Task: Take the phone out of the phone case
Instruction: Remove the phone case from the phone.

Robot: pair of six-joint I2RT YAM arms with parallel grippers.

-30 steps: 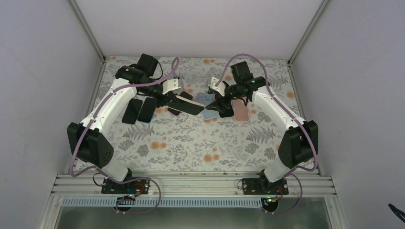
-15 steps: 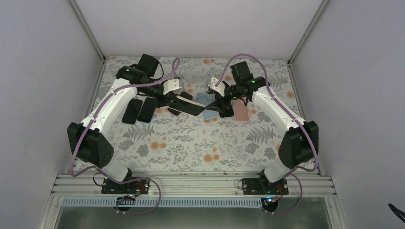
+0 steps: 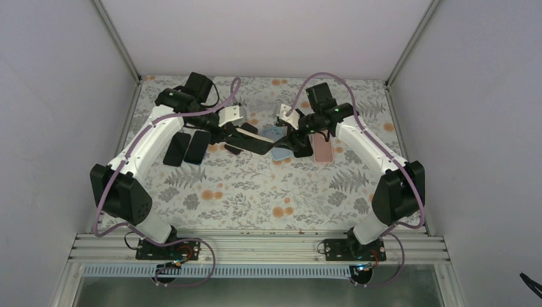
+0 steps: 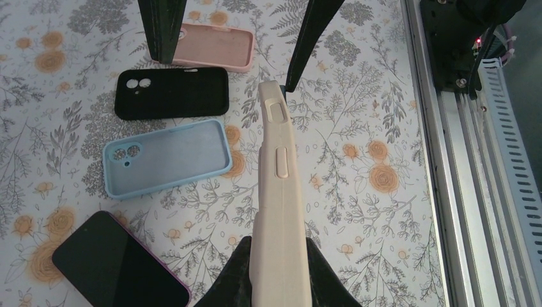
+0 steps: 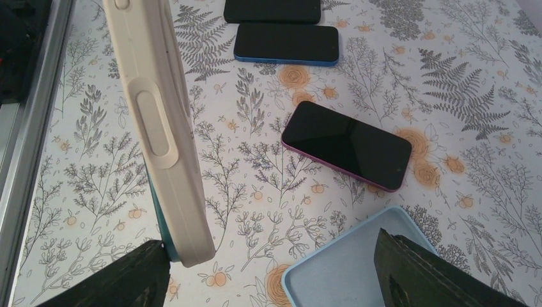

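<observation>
While the left gripper (image 4: 276, 256) pinches the cream case (image 4: 278, 166) by one end, the case stands on its long edge above the flowered surface (image 3: 255, 192). Its side buttons face the left wrist camera and its free end reaches out toward the right arm. From above, the phone (image 3: 254, 143) shows as a dark face seated in that case, held up off the surface between the two arms. The right gripper (image 5: 268, 259) is spread wide and holds nothing. The case's free end sits just beside one of its fingers (image 5: 128, 281), though I cannot tell whether the two touch. Its other finger hangs over a corner of the blue case (image 4: 166, 157), which lies flat on the surface. Past that lie a black case (image 4: 172, 93) and then a pink case (image 4: 204, 48), the three set in a row, close together. A purple phone (image 5: 345, 144) lies screen up near the blue case, apart from it. Farther off by the left arm, a blue phone (image 5: 286, 43) and a black phone (image 5: 271, 9) lie side by side, both screen up.
</observation>
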